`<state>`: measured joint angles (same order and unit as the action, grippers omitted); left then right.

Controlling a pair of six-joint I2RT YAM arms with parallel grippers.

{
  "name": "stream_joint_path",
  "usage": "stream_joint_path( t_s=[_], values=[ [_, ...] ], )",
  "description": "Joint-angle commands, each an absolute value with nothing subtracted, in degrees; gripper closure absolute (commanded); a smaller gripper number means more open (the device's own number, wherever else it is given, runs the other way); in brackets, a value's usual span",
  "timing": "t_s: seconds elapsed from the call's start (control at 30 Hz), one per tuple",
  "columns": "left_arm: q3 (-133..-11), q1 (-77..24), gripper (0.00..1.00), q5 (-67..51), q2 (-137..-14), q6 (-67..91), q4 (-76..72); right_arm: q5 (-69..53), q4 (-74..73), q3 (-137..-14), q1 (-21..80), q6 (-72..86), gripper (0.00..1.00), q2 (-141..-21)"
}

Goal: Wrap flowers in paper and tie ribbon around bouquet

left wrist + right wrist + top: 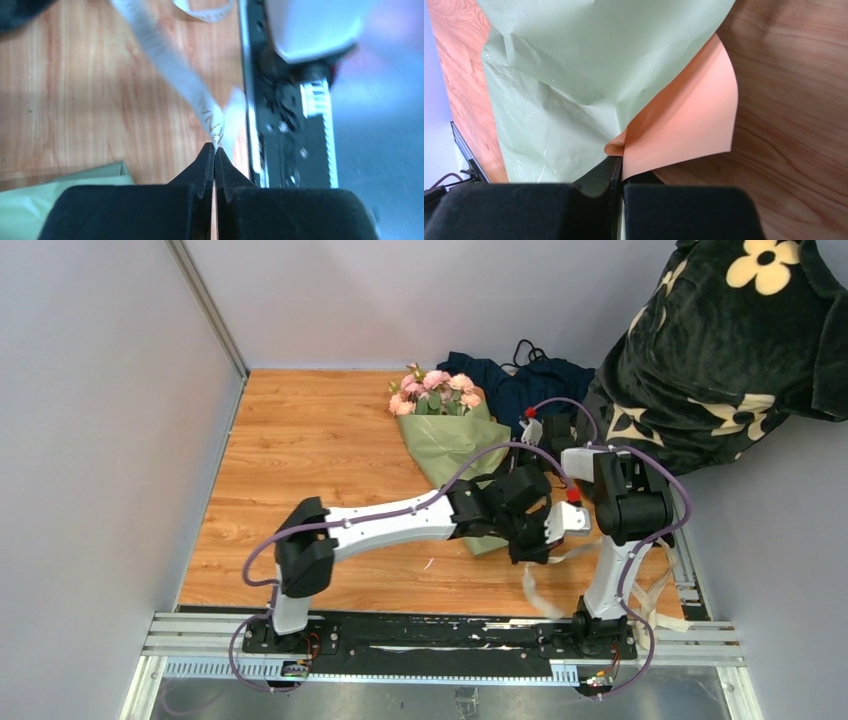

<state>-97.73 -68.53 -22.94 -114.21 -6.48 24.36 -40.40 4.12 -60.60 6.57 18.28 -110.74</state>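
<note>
Both hands clenched: my left hand (215,152) on the narrow cream ribbon with faint gold print (170,65), my right hand (620,162) on the thin sage-green paper sheet (574,75).

From my station, the left wrist view shows the ribbon pinched right at the fingertips, its strip running away above the wooden desk (75,100). The right hand nips a fold of the paper just where the green face turns over to show its peach underside. In the top view the bouquet (455,440) – a sage-green paper cone – lies on the desk with its wide end toward the far wall. The pale pink flowers (435,388) show at that end, just beside a dark navy cloth (520,380). Both arms meet at the cone's right edge – a loose length of ribbon trails toward the near edge by the right arm.
</note>
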Motion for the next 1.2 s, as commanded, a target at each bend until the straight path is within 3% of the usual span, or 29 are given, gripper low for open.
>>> stream_joint_path(
  t_s=[0.0,0.17,0.47,0.63,0.9,1.17],
  values=[
    [-89.32,-67.59,1.00,-27.01,-109.07,-17.37,36.06,-37.01,1.14,-60.79,8.15,19.97,1.00,-112.30],
    [-74.45,-64.41,1.00,-20.10,-99.88,-28.26,46.09,-36.31,1.22,-60.10,8.17,21.86,1.00,-110.06],
    [-52.23,-46.71,1.00,-1.58,-81.87,-41.82,52.80,-35.35,2.48,-60.91,9.05,26.23,1.00,-108.47],
    [-40.39,-45.45,1.00,-0.18,-78.37,-45.04,51.91,-37.29,3.55,-62.78,10.31,29.70,1.00,-108.16],
    [-38.09,-36.73,1.00,14.50,-82.81,-44.88,36.36,-39.66,4.74,-61.35,12.32,34.00,1.00,-102.88],
    [-47.94,-27.19,1.00,20.95,-97.59,-43.43,27.06,-40.53,6.14,-56.78,15.70,35.64,1.00,-98.09]
  ],
)
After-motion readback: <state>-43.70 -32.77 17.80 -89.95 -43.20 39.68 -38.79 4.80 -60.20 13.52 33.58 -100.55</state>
